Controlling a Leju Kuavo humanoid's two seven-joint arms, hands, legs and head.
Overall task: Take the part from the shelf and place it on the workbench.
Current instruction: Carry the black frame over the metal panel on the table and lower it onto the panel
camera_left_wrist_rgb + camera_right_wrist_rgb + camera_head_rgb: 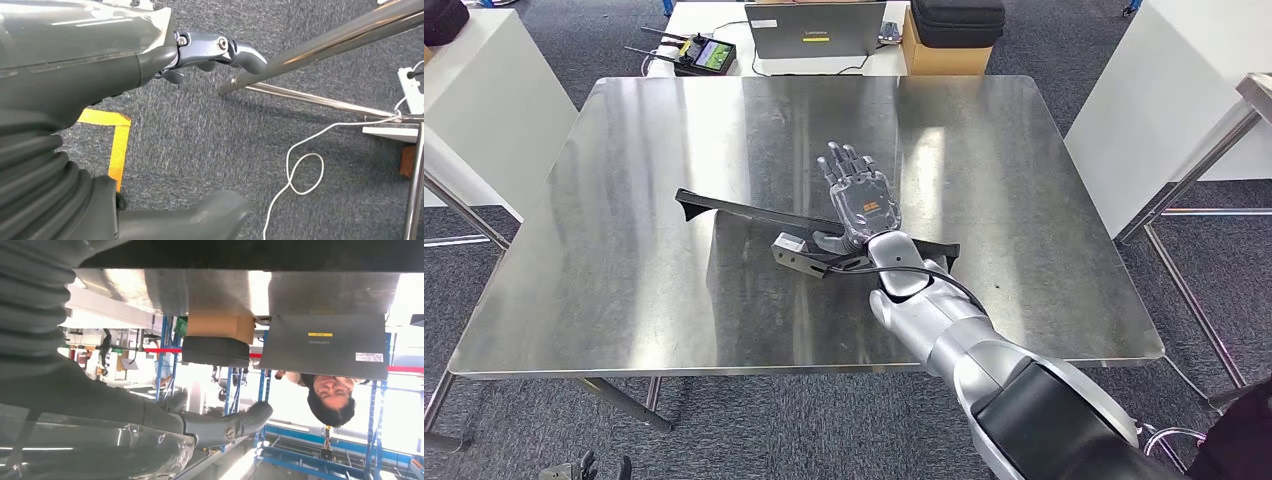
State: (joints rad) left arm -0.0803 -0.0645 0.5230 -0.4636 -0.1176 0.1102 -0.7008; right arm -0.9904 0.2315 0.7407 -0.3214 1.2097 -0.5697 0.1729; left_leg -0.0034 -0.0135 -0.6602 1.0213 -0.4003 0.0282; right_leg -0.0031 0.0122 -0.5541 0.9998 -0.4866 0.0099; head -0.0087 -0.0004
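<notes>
Part (754, 213) lies on workbench (624, 280) under flat, spread right hand (861, 195).

Right hand (861, 197) flat, fingers (844, 161) extended and spread; left hand (150, 60) hanging, fingers (235, 50) open and extended.

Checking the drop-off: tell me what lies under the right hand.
The long black part lies on the steel workbench, passing beneath the right hand. Its middle stretch is covered by the palm.
</notes>
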